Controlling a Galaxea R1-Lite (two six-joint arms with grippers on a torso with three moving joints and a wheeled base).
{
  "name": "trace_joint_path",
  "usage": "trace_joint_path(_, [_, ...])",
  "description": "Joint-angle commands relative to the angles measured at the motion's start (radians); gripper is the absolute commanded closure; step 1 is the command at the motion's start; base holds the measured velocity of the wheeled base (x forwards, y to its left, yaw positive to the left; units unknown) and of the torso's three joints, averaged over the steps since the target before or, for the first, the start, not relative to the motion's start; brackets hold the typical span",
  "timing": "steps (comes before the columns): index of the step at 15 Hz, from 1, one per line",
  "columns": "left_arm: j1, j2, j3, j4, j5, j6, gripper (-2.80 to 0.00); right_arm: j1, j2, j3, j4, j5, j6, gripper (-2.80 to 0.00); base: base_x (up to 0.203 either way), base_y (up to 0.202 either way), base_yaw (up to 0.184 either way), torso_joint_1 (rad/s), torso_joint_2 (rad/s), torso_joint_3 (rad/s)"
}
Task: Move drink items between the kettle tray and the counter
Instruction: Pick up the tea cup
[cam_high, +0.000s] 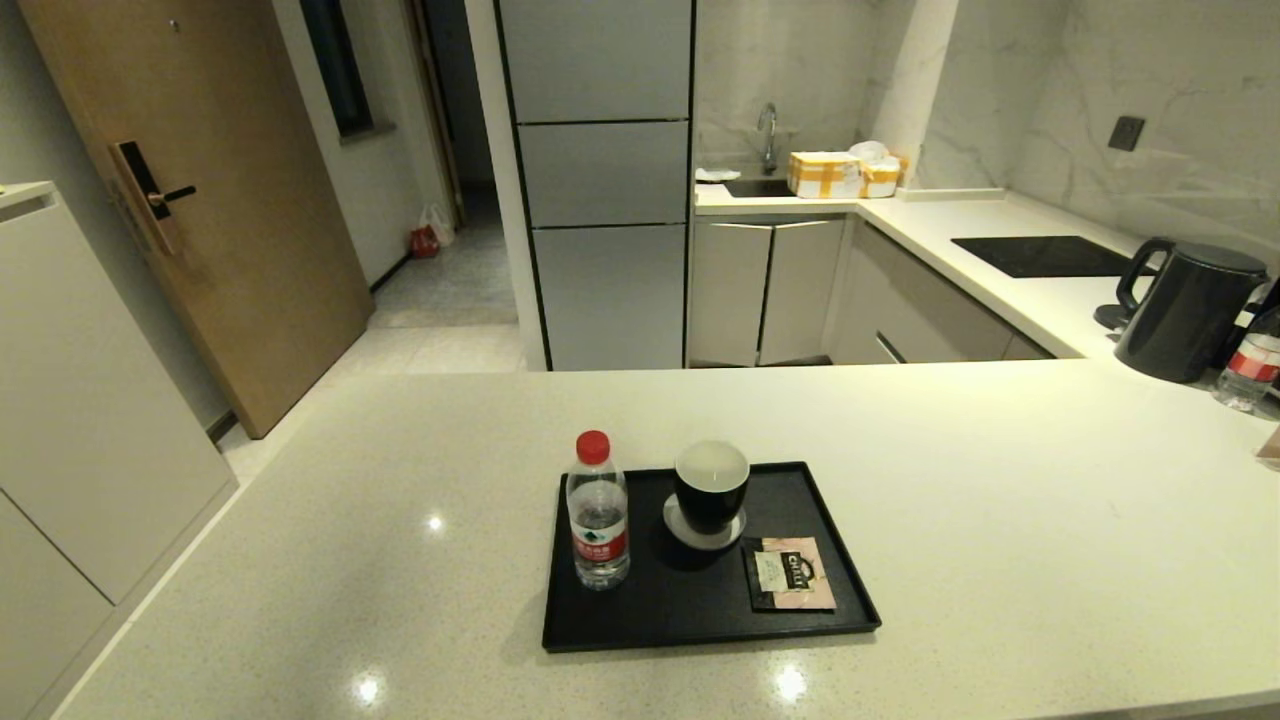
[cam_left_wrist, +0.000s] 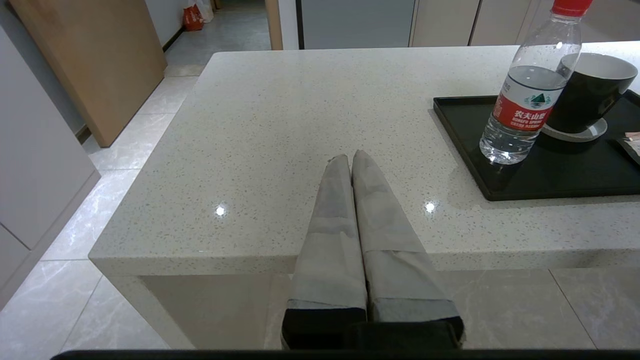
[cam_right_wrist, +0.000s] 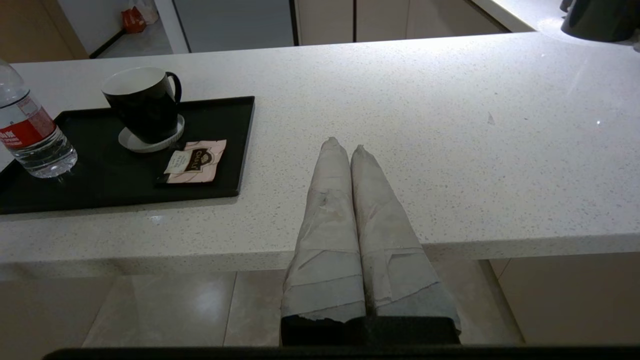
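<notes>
You're working in dim, warm indoor light. Overhead lamps leave small bright glare spots on the glossy cream-white speckled stone counter (cam_high: 1000, 520). The flat matte black tray (cam_high: 700, 625) casts a soft shadow. The head view bends straight lines near its edges.

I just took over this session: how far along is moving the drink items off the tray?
Nothing looks done: the black cup on its coaster and the tea sachet both sit on the tray, beside a water bottle. Nothing is in hand: the left gripper and right gripper are shut and empty at the counter's near edge. Both moves remain.
</notes>
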Motion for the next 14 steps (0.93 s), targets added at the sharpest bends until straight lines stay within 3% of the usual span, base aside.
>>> trace_joint_path(1, [0.000, -0.002, 0.002, 0.000, 0.000, 0.000, 0.00, 0.001, 0.002, 0.002, 0.000, 0.000, 0.001, 0.00, 0.000, 0.000, 0.000, 0.000, 0.00, 0.000])
trace_joint_path(14, [0.000, -0.002, 0.002, 0.000, 0.000, 0.000, 0.00, 0.000, 0.002, 0.002, 0.000, -0.001, 0.001, 0.00, 0.000, 0.000, 0.000, 0.000, 0.00, 0.000])
